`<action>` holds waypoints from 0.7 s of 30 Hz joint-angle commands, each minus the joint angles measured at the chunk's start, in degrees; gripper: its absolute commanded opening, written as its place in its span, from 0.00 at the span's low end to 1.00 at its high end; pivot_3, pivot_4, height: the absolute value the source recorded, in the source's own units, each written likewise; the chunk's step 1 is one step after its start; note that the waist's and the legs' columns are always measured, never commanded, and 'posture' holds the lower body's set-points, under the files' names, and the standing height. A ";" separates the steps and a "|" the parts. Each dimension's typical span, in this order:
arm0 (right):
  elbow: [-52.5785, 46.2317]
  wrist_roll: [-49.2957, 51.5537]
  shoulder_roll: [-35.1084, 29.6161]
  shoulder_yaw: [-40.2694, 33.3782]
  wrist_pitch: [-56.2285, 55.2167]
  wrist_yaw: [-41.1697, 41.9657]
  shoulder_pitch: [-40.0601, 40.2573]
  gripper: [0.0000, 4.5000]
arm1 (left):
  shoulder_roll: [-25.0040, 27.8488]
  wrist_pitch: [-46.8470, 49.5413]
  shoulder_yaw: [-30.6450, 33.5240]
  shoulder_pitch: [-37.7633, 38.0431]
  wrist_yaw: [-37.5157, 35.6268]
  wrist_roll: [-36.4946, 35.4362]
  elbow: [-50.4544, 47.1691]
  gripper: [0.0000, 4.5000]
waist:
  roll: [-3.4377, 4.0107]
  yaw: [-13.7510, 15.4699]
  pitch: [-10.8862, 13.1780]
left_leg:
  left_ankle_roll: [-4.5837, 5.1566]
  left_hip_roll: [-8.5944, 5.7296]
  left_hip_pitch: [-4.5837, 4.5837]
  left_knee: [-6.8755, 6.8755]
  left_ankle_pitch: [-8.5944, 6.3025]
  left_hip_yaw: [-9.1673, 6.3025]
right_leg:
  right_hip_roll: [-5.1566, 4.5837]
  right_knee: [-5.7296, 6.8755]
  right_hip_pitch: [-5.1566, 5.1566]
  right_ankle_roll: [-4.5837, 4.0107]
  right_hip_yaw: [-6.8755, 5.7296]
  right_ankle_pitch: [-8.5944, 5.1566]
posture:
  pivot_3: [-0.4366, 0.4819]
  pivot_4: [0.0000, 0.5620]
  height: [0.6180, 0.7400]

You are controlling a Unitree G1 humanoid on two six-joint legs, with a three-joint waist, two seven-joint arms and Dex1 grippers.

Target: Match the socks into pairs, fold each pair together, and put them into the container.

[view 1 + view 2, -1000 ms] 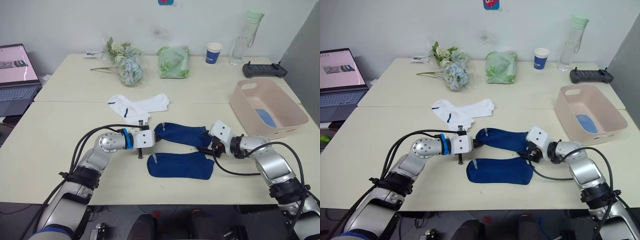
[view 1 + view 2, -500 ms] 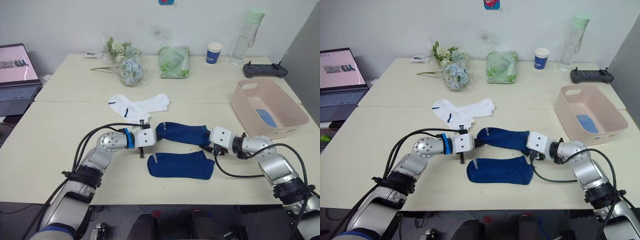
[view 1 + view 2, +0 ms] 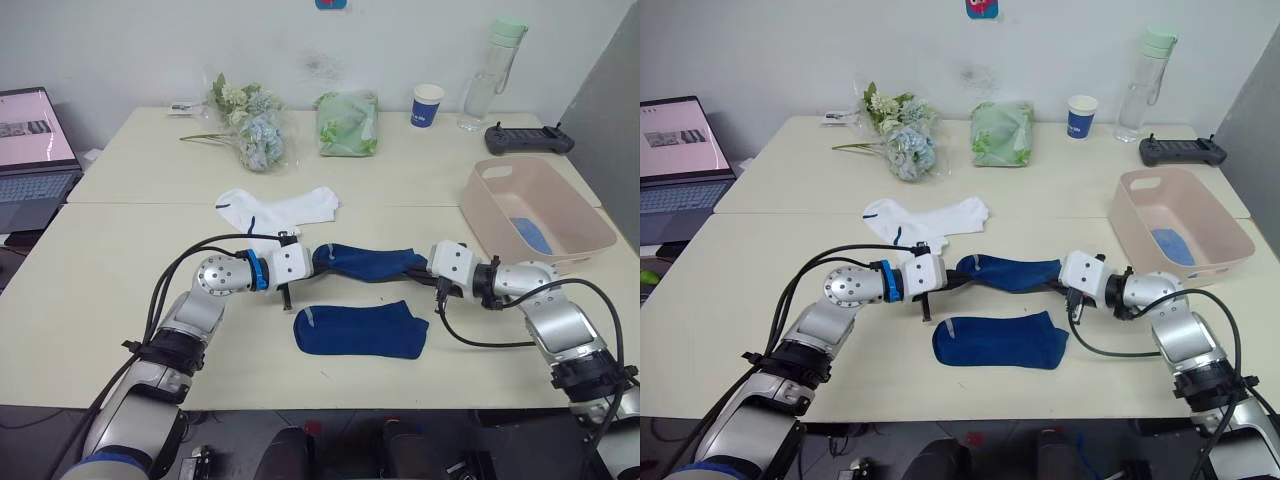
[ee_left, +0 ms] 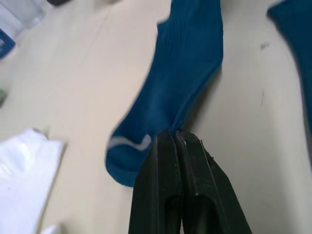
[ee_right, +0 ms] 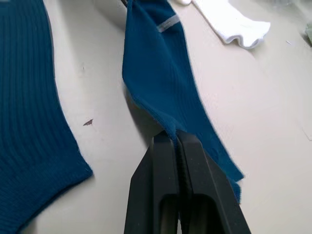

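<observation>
So both hands are on the same dark navy sock [image 3: 368,262] right now, which is stretched out between them just above the tabletop [image 3: 120,290]. The left hand [image 4: 173,137] has its two black fingers pinched tight on the end with the pale stripe, and the right hand [image 5: 174,138] is clamped the same way on the opposite end, fingers pressed together with the knit caught between them. The second navy sock [image 3: 361,331] lies flat on the tabletop just in front of the held one, closer to the robot, not touching either hand. The two white socks [image 3: 277,210] are lying overlapped a bit further back on the left side, near the left hand but apart from it. The pink container [image 3: 536,214] sits off to the right, past the right hand, and there's something light blue [image 3: 531,235] lying in the bottom of it. Along the back there's a bunch of flowers [image 3: 249,128], a pale green bag [image 3: 347,124], a paper cup [image 3: 427,105] and a water bottle [image 3: 489,75], plus a laptop [image 3: 32,150] at the far left.
</observation>
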 commanded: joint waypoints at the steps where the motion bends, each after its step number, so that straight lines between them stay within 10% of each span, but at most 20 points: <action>1: -1.52 1.19 -0.76 -1.65 0.16 1.22 -1.63 0.01 | 1.43 1.88 1.98 0.21 -1.30 -2.32 -3.39 0.00 | 0.00 -0.03 0.00 | 0.00 0.01 0.02 0.00 0.00 0.00 | 0.00 0.00 0.01 0.00 0.00 0.00 | 0.48 0.27 1.00; 21: -20.28 -0.10 -4.00 -3.92 3.55 -3.12 13.47 0.01 | 6.66 5.61 3.84 15.70 1.03 -2.06 -24.42 0.00 | 0.00 -0.04 0.00 | 0.02 0.04 0.00 -0.01 -0.01 0.01 | -0.03 0.01 0.00 0.00 0.07 0.00 | 0.48 0.27 1.00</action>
